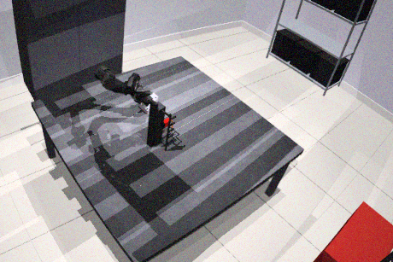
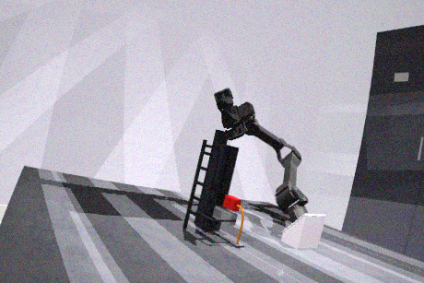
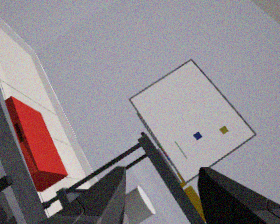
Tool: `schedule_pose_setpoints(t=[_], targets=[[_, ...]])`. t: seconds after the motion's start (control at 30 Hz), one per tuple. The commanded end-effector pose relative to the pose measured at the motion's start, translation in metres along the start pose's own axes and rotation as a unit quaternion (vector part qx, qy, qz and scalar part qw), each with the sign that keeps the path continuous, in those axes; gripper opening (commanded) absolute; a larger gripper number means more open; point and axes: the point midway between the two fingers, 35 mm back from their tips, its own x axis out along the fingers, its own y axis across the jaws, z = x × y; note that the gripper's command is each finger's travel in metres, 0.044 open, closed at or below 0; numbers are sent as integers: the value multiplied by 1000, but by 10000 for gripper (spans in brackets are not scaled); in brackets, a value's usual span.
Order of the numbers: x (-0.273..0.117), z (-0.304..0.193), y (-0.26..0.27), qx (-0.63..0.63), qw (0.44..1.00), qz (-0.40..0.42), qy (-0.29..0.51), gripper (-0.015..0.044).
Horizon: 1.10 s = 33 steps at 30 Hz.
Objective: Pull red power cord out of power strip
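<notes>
The red plug (image 1: pixel 167 121) (image 2: pixel 230 202) is low beside the tall dark upright block (image 1: pixel 155 126) (image 2: pixel 213 190) that seems to be the power strip. In the exterior view it sits at the block's right side, and its orange cord (image 2: pixel 242 226) runs down to the table. Whether the plug's prongs are in the block cannot be seen. My gripper (image 3: pixel 161 176) is partly open and empty, up around the height of the block's top, well above the plug. The plug and its cord do not show in the wrist view.
A dark ladder-like rack (image 1: pixel 168 133) (image 2: pixel 198 180) (image 3: pixel 165 172) stands close beside the block, and one of its posts shows past my fingers. My white arm base (image 2: pixel 302 231) is on the striped table (image 1: pixel 231 137). A red box (image 1: pixel 360 233) (image 3: pixel 38 145) is beyond the table.
</notes>
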Motion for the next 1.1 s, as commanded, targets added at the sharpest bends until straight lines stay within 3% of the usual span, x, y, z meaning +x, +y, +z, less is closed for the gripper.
schedule_pose_setpoints(t=[0.0,0.1,0.23,0.5,0.67,0.83,1.07], targets=[[27,20,5,7,999,27,-26,160],[24,7,-1,46,999,19,5,160],[40,30,-12,53,998,9,-23,160],[99,30,73,160,968,192,41,160],[116,31,119,187,937,281,90,160],[122,29,192,181,867,426,182,160],[100,20,276,76,730,596,325,160]])
